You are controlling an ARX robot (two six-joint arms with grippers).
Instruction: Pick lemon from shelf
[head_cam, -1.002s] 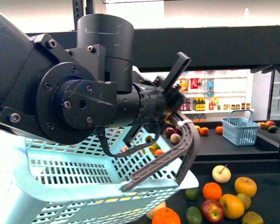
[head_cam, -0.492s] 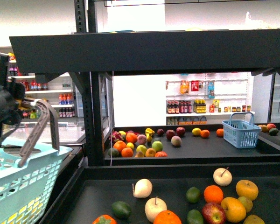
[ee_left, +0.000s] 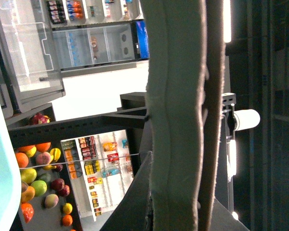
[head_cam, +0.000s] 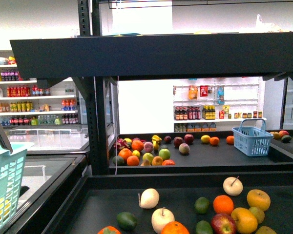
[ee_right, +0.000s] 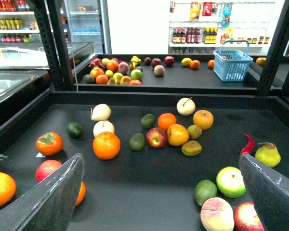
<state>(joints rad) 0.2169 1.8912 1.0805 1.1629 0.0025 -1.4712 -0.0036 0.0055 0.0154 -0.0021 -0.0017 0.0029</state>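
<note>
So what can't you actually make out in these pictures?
- Left pincer: the left wrist view is filled by a pale basket handle, so open or shut is unclear.
- Lemon: the small yellow fruit on the shelf's far tray is too small to confirm.
- Light blue basket: cut off by the front view's edge.

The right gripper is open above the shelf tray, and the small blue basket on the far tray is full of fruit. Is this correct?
Not quite. In the right wrist view the blue basket looks empty; the fruit lies on the tray beside it. The right gripper is indeed open above the shelf.
</note>
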